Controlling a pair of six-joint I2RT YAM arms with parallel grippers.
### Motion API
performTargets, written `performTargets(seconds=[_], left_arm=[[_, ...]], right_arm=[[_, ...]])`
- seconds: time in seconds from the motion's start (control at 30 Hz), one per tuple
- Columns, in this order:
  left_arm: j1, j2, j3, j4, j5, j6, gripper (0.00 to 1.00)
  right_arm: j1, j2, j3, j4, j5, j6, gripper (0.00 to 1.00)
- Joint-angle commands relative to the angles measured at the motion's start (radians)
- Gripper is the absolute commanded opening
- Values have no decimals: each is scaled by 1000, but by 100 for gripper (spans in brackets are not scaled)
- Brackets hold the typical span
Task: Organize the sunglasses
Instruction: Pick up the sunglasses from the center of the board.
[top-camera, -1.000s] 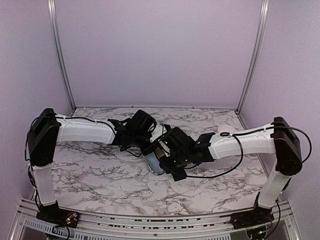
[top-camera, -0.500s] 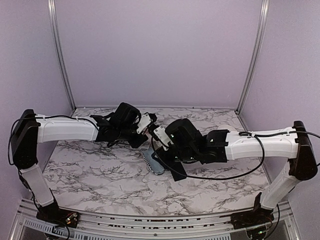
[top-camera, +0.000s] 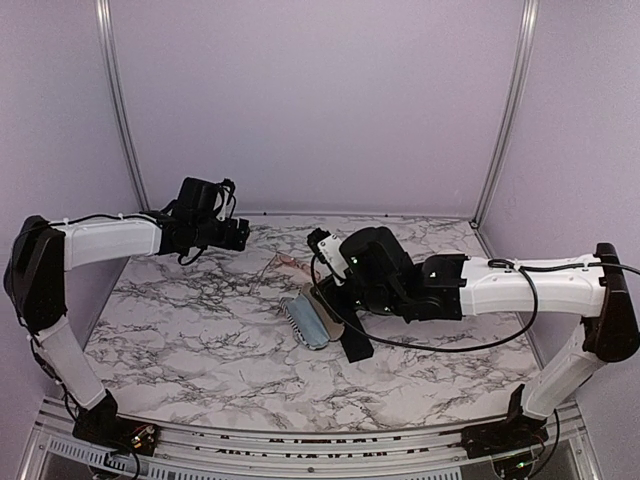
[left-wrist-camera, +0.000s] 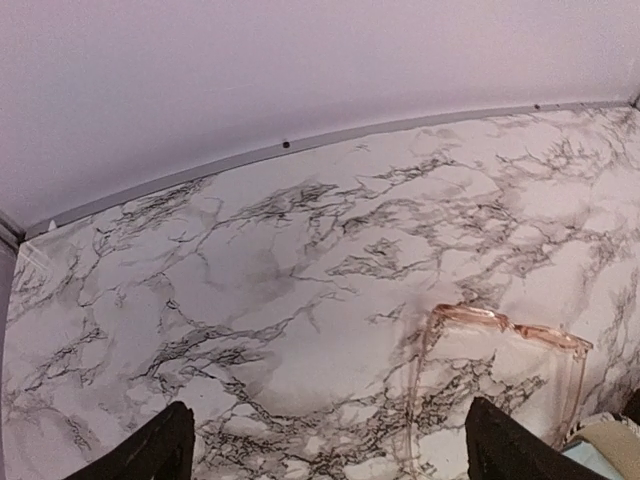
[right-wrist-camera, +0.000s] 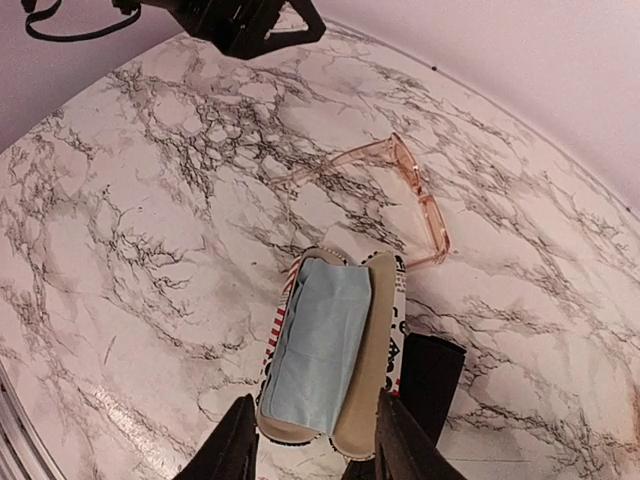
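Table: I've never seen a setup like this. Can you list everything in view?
sunglasses: one pair, clear pinkish frame, lying on the table behind the patterned case
patterned case: one, red-and-white stripes, open, mid-table
blue cloth: one, light blue, inside the patterned case
black case: one, black, beside the patterned case
table: one, white marble with grey veins
walls: lilac, around the table
left hand: one, black, open and empty, above the table's back left
right hand: one, black, fingers apart, above the patterned case

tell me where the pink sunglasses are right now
The pink sunglasses lie on the marble table near its middle, temples unfolded, just beyond the open patterned case; the right wrist view shows them above it.
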Motion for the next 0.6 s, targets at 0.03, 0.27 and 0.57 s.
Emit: performTargets(seconds=[0.03,0.27,0.57], left_arm=[[52,91,68,-137,145,-181,89],[50,129,65,-168,180,-183,72],[22,171,81,-230,176,-162,69]], right_arm=[[-14,-7,5,16,21,6,40],[-31,9,-13,19,-2,13,40],[-39,32,-11,18,0,13,40]])
